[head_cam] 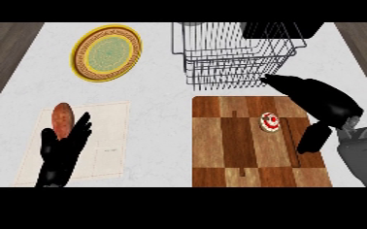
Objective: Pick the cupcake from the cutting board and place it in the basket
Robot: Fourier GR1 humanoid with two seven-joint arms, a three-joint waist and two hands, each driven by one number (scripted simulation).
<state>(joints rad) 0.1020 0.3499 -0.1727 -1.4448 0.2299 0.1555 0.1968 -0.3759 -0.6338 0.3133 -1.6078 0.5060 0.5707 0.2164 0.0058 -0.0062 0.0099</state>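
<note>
A small cupcake (269, 122) with white and red icing sits on the right part of the wooden checkered cutting board (222, 145). A black wire basket (237, 53) stands just behind the board. My right hand (320, 102) hovers over the board's right edge, fingers stretched toward the basket's front right corner and thumb hanging down to the right of the cupcake; it is open and holds nothing. My left hand (63, 148) rests open at the lower left, fingers up.
A yellow patterned plate (106, 53) lies at the back left. A brownish sweet potato (63, 119) rests on a pale placemat (108, 140), just above my left hand. A dark box (283, 29) sits behind the basket.
</note>
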